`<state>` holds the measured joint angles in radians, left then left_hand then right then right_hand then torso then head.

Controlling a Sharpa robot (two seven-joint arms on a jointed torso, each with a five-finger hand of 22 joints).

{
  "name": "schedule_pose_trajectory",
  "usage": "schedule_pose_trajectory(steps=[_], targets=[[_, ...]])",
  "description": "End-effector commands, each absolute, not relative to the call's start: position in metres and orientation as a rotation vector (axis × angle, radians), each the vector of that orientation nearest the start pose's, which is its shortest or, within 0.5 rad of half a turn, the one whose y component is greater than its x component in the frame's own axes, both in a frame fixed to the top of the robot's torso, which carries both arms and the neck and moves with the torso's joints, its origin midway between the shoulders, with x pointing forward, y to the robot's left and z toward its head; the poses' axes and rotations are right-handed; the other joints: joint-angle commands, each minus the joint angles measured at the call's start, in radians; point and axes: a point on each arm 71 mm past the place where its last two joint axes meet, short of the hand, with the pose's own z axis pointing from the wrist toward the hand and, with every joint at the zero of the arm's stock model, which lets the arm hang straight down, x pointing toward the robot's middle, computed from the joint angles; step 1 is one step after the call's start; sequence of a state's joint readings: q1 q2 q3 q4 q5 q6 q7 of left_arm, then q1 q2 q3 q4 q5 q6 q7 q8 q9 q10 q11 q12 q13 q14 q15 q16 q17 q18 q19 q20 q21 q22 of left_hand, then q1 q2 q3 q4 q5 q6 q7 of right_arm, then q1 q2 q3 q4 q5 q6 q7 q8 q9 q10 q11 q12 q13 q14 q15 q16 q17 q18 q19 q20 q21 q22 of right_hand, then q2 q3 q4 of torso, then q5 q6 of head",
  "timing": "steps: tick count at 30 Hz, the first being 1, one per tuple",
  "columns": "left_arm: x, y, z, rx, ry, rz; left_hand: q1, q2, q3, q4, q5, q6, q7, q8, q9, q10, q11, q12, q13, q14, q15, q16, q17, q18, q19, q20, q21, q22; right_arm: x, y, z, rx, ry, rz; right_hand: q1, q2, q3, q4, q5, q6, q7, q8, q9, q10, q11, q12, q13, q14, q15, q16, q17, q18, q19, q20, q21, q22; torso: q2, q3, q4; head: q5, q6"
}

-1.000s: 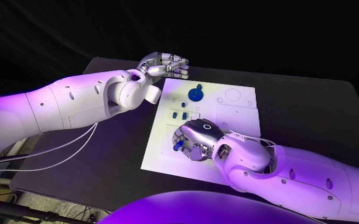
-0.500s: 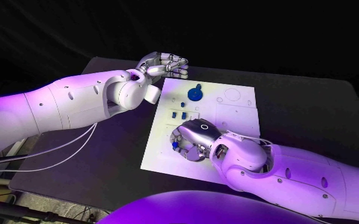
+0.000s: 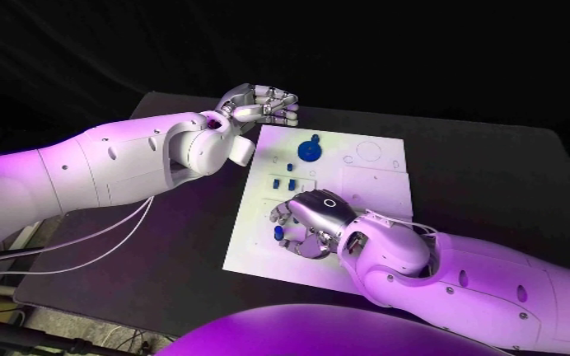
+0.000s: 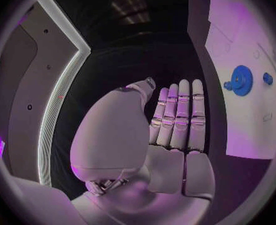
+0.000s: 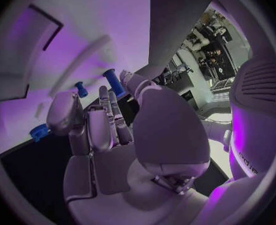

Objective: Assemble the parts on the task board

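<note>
Task board (image 3: 378, 181) on surface, blue gear (image 3: 309, 149) at 12 | right hand (image 3: 311, 222) curled over small blue part (image 3: 279, 231), hold unclear | left hand (image 3: 259, 105) empty, fingers straight, off board at 11

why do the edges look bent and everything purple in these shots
Head view: purple light washes both white arms and the task board, while the room behind stays black. Left wrist view: fisheye lens curves the board's straight edge beside the left hand. Right wrist view: same bending, purple glare on the board behind the right hand.
</note>
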<state>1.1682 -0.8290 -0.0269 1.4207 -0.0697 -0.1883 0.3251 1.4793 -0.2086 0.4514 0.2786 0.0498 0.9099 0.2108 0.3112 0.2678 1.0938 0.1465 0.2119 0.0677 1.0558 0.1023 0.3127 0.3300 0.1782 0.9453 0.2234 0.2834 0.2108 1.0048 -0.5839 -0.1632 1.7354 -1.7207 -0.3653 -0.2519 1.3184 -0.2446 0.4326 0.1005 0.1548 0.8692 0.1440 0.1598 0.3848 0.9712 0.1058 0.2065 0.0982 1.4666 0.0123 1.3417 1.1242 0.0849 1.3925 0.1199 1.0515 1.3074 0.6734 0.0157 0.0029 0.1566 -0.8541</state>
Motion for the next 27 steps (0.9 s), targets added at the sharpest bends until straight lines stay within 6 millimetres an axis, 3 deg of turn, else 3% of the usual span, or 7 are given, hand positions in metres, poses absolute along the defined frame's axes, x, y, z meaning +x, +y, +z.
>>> schedule_pose_trajectory(steps=[1,8,14,17,19,24,27], targets=[[0.501,0.225,-0.198,-1.088,1.529,-1.541,0.004,0.003,0.002,0.001,0.001,-0.007,0.003,-0.003,0.001,-0.002,0.004,-0.005,0.002,0.001,0.002,-0.005,0.001,0.003,0.005,0.0,-0.004,-0.001,0.343,-0.031,-0.257,-0.417,1.655,1.02,0.011,0.005,-0.041,0.011,-0.001,-0.024,-0.008,-0.014,-0.003,-0.029,0.002,0.027,0.006,0.0,0.01,-0.008,-0.011,0.014,-0.011,0.002,-0.026,0.107,0.0,0.0005,-0.0004,-0.001,0.002],[0.501,0.229,-0.198,-1.09,1.523,-1.532,0.005,0.002,0.002,0.0,0.001,-0.008,0.003,-0.003,0.001,-0.003,0.004,-0.005,0.002,0.001,0.002,-0.007,0.002,0.003,0.005,0.0,-0.005,-0.002,0.347,-0.053,-0.242,-0.308,1.612,1.08,0.056,0.043,-0.173,0.057,0.006,-0.092,-0.011,-0.056,-0.016,-0.092,0.003,0.116,0.012,-0.017,0.012,-0.049,-0.069,0.027,-0.033,0.004,-0.123,0.074,-0.004,0.0002,-0.0033,-0.015,0.012],[0.501,0.234,-0.199,-1.093,1.517,-1.521,0.005,0.002,0.002,0.0,0.001,-0.009,0.004,-0.003,0.001,-0.004,0.004,-0.005,0.001,0.001,0.003,-0.008,0.002,0.003,0.005,0.0,-0.005,-0.002,0.362,-0.094,-0.213,-0.21,1.589,1.048,0.134,0.088,-0.327,0.128,-0.008,-0.432,-0.047,-0.112,-0.163,-0.076,-0.004,0.151,-0.024,-0.008,0.005,-0.057,-0.072,0.026,-0.018,-0.003,-0.132,0.073,-0.007,0.0024,-0.0083,-0.039,0.023],[0.501,0.236,-0.199,-1.095,1.516,-1.516,0.005,0.002,0.002,0.0,0.001,-0.009,0.004,-0.003,0.001,-0.004,0.004,-0.005,0.001,0.001,0.003,-0.008,0.002,0.003,0.005,0.0,-0.005,-0.002,0.371,-0.116,-0.201,-0.18,1.602,1.0,0.196,0.1,-0.463,0.193,-0.013,-0.589,-0.094,-0.123,-0.23,-0.031,-0.012,0.138,-0.033,-0.007,-0.001,-0.063,-0.075,0.024,-0.009,-0.007,-0.126,0.078,-0.01,0.0023,-0.0139,-0.052,0.028],[0.501,0.237,-0.2,-1.096,1.516,-1.513,0.005,0.002,0.002,0.0,0.001,-0.009,0.004,-0.003,0.001,-0.004,0.004,-0.005,0.001,0.001,0.003,-0.008,0.002,0.003,0.005,0.0,-0.005,-0.002,0.375,-0.132,-0.195,-0.149,1.623,0.966,0.199,0.108,-0.483,0.193,-0.014,-0.578,-0.088,-0.119,-0.226,-0.009,-0.015,0.132,-0.033,-0.006,-0.004,-0.064,-0.075,0.024,-0.007,-0.01,-0.123,0.08,-0.012,0.0022,-0.0172,-0.062,0.03],[0.501,0.237,-0.201,-1.097,1.519,-1.511,0.005,0.002,0.002,0.0,0.001,-0.009,0.004,-0.003,0.001,-0.004,0.004,-0.005,0.001,0.001,0.003,-0.008,0.002,0.003,0.005,0.0,-0.005,-0.002,0.381,-0.168,-0.191,-0.031,1.696,0.905,0.198,0.145,-0.51,0.191,-0.019,-0.423,0.012,-0.071,-0.17,0.067,-0.024,0.099,-0.029,0.001,-0.012,-0.058,-0.061,0.017,0.011,-0.018,-0.088,0.095,-0.015,0.0033,-0.0229,-0.083,0.036],[0.5,0.238,-0.202,-1.098,1.521,-1.51,0.005,0.002,0.002,0.0,0.001,-0.009,0.004,-0.003,0.001,-0.004,0.004,-0.005,0.001,0.001,0.003,-0.008,0.002,0.003,0.005,0.0,-0.005,-0.002,0.381,-0.188,-0.192,0.047,1.743,0.875,0.196,0.172,-0.527,0.188,-0.022,-0.056,0.035,0.064,-0.059,0.143,-0.007,0.105,-0.015,0.007,0.0,-0.045,-0.041,0.011,0.021,-0.013,-0.063,0.107,-0.017,0.0042,-0.0249,-0.094,0.033]])
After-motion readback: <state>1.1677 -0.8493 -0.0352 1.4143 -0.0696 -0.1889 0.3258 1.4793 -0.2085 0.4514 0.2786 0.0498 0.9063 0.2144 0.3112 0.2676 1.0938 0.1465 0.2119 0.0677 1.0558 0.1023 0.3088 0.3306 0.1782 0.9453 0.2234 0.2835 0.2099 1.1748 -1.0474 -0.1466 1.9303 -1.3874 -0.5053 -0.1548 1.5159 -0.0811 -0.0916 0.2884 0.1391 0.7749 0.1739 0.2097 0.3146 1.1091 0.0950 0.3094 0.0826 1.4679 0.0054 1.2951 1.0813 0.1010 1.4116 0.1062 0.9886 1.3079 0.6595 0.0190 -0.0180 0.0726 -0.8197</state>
